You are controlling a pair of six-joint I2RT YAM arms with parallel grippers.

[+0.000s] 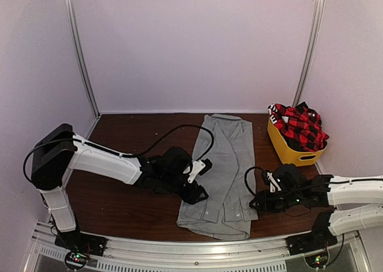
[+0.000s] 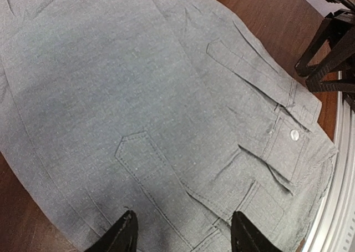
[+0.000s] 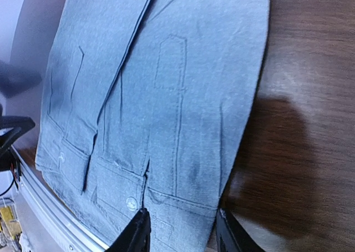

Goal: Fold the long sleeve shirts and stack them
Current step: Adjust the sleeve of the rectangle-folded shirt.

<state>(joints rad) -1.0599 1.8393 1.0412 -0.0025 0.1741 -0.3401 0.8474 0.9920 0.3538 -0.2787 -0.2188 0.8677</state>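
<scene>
Light-grey shirt (image 1: 222, 170) lies flat between both arms. Left gripper (image 2: 183, 235) hovers partly open over it; right gripper (image 3: 180, 232) straddles its edge, jaws narrower, apart.

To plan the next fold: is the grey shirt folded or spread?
Partly folded: the grey shirt is a narrow strip, cuffed sleeves laid over it.

Bare counter (image 1: 119, 134) lies open left of the grey shirt (image 1: 224, 158), crossed only by the left arm and its looping black cable (image 1: 173, 130). On the right, the yellow tub (image 1: 287, 153), heaped with the plaid shirt (image 1: 299, 127), blocks the far corner. The left gripper (image 1: 202, 180) and right gripper (image 1: 255, 200) crowd the grey shirt's near end.
</scene>
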